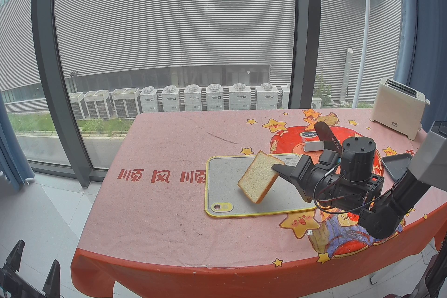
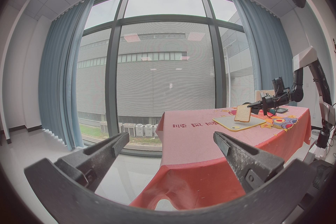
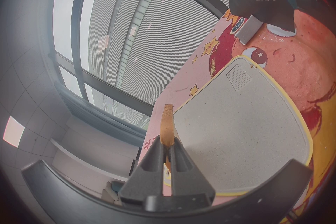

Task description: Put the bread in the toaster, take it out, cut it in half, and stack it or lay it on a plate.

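While the right hand (image 1: 278, 169) is clenched on one edge of the bread (image 1: 258, 177), the slice hangs tilted over the grey cutting board (image 1: 223, 194) with the yellow rim. I cannot tell if its low corner touches the board. The board lies on the red surface (image 1: 163, 224). Just behind the right hand lies a knife (image 1: 324, 138) with a black blade. The white toaster (image 1: 399, 108) stands at the far right corner, and a small dark plate (image 1: 396, 165) sits near it. The left hand (image 2: 170, 137) is released, fingers wide apart, low down and well apart from the surface.
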